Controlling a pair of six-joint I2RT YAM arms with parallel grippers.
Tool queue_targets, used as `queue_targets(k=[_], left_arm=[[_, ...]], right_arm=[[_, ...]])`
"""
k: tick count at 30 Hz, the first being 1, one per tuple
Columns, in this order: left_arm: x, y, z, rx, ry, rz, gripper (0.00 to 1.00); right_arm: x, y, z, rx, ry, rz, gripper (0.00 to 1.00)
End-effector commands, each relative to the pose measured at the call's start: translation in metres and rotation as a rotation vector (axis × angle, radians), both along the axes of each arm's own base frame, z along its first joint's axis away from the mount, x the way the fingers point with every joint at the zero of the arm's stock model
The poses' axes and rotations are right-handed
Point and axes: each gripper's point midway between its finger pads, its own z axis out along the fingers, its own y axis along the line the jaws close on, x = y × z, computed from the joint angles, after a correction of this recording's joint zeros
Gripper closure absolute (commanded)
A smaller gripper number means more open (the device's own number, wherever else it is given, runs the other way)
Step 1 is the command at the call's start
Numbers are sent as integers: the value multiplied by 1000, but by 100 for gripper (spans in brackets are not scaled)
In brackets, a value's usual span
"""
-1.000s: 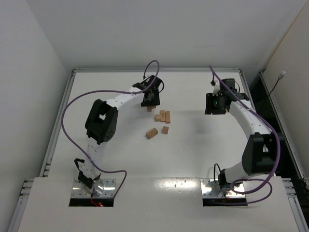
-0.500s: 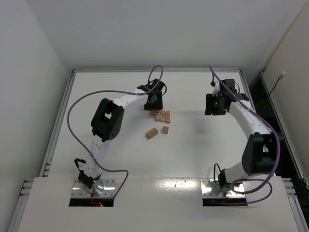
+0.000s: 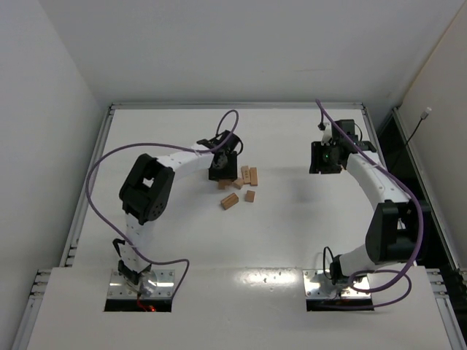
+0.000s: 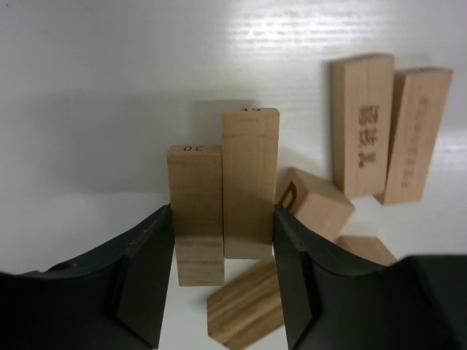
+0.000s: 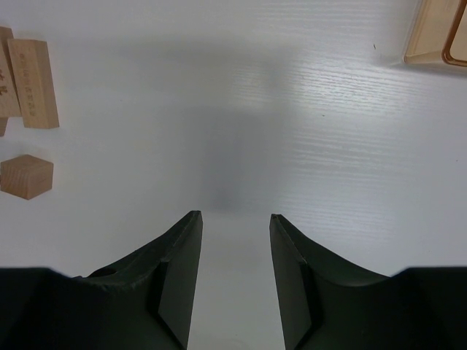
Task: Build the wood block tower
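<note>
between the fingers (image 4: 146, 281) of the left gripper (image 4: 223, 230) a pair of bars (image 4: 233, 219) lies side by side, about equal in length, the right one set farther ahead, long faces touching. the jaws are clamped against their outer sides, so both are grasped as one. at the near end of the pair a loose block (image 4: 244, 306) pokes out. just right of the right finger a tilted block (image 4: 315, 205) sits almost against the right bar, with another piece (image 4: 365, 249) partly hidden behind that finger. farther ahead and to the right, two flat bars (image 4: 363, 124) lie together on the table (image 4: 109, 87). no tower stands yet, so this looks like gathering the first layer. the risk lies in the squeeze: the two pieces are staggered and are held only by side pressure, so one could slide or pivot out if the grip lifts or turns sharply. the crowding blocks could also be dragged along or catch a finger. well to the right, the right gripper (image 5: 234, 219) hangs over bare table with its jaws parted and nothing between them. a printed bar (image 5: 33, 84) and a cube (image 5: 25, 176) lie far to its left, and a tan tray (image 5: 438, 36) shows its corner ahead to its right.
</note>
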Motion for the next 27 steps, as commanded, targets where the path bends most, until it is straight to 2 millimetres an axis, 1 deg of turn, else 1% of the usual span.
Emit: queue_targets(k=[1, 2, 3, 4, 5, 6, 7, 9, 10, 11, 12, 13, 14, 15, 16, 17, 18, 19, 20, 21, 22, 23, 24, 26, 27], left_arm=[[-17, -14, 39, -80, -57, -59, 100], [-23, -19, 51, -106, -77, -77, 100], [-27, -19, 54, -114, -76, -92, 100], [-38, -20, 54, -115, -67, -119, 100], [-40, -23, 68, -136, -98, -129, 100], [-44, -28, 76, -144, -115, -153, 100], [-44, -25, 80, -137, -130, -145, 100], [-39, -26, 90, -124, -176, -142, 100], [-35, -25, 91, -112, -181, -134, 100], [-24, -27, 99, -117, -206, -119, 100], [-17, -21, 97, -110, -199, -101, 100], [-10, -21, 96, -110, -201, -91, 100], [2, -19, 90, -92, -194, -71, 100], [6, -21, 87, -86, -185, -71, 100], [13, -19, 83, -73, -176, -66, 100], [22, -25, 88, -80, -187, -66, 100], [28, -23, 75, -66, -167, -56, 100], [31, -25, 72, -57, -162, -64, 100], [37, -29, 76, -65, -175, -64, 100], [41, -31, 70, -64, -174, -64, 100], [41, -31, 70, -64, -174, -64, 100], [46, -33, 68, -58, -187, -66, 100], [48, -34, 70, -64, -196, -66, 100], [50, -35, 61, -56, -183, -66, 100], [50, -35, 61, -51, -185, -74, 100]], right_arm=[[5, 1, 10, 19, -44, -8, 61], [5, 1, 10, 19, -44, -8, 61], [3, 1, 10, 19, -44, -8, 61], [3, 1, 10, 19, -44, -8, 61], [5, 1, 11, 20, -53, -8, 61], [2, 1, 7, 19, -44, -8, 61], [2, 1, 7, 19, -44, -8, 61], [0, 2, 7, 28, -44, -2, 61], [0, 2, 7, 28, -44, -2, 61], [0, 4, 8, 41, -42, -5, 61], [0, 4, 8, 41, -42, -5, 61], [0, 4, 8, 41, -42, -5, 61], [0, 4, 8, 41, -42, -5, 61], [0, 4, 8, 41, -42, -5, 61], [0, 4, 8, 41, -42, -5, 61], [0, 4, 8, 41, -42, -5, 61], [0, 4, 8, 41, -42, -5, 61], [-3, 4, 4, 41, -33, -5, 61], [-3, 4, 4, 41, -33, -5, 61], [-3, 4, 4, 41, -33, -5, 61], [-3, 4, 4, 41, -33, -5, 61], [-5, 4, 1, 41, -24, -5, 61], [-5, 4, 1, 41, -24, -5, 61], [-5, 4, 1, 41, -24, -5, 61], [-5, 3, 1, 33, -24, -10, 61]])
